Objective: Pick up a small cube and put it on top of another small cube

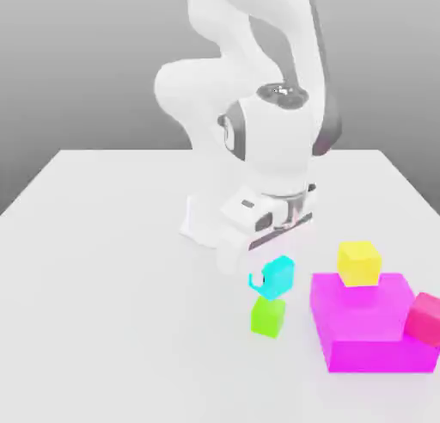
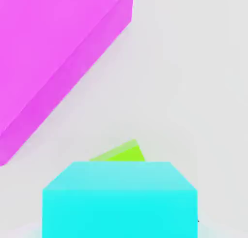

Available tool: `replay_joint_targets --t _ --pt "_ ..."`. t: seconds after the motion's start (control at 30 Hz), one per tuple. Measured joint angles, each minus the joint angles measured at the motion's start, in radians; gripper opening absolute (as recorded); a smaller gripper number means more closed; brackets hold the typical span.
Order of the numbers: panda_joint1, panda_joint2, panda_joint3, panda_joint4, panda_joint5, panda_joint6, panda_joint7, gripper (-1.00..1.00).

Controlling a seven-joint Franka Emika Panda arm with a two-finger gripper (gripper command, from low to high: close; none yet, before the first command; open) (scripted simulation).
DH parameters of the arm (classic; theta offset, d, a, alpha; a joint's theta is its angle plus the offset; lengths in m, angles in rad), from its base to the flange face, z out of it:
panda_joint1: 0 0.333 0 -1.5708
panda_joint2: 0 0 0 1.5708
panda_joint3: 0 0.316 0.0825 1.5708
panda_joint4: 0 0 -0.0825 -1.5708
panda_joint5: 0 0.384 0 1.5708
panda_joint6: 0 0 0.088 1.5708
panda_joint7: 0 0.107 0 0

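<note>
Hovering cyan cube (image 1: 277,275) above lime-green cube (image 1: 268,316).

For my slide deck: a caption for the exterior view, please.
Panda arm holds the cyan cube just above the lime-green cube, beside a magenta block bearing a yellow cube.

Bright, even, shadowless simulator light; both views look slightly soft.

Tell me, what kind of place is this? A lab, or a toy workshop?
Most likely a simulated test bench, not a real room: a bare white table against a featureless grey backdrop, one white robot arm, and plain coloured blocks like the cyan cube, green cube and magenta block.
</note>
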Motion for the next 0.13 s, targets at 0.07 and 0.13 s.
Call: replay_joint_targets --t 0.07,0.13 --pt "-0.002 0.035 -0.004 0.002 -0.011 0.034 0.007 1.0" --pt "-0.003 0.035 -0.004 0.002 -0.011 0.034 0.007 1.0"
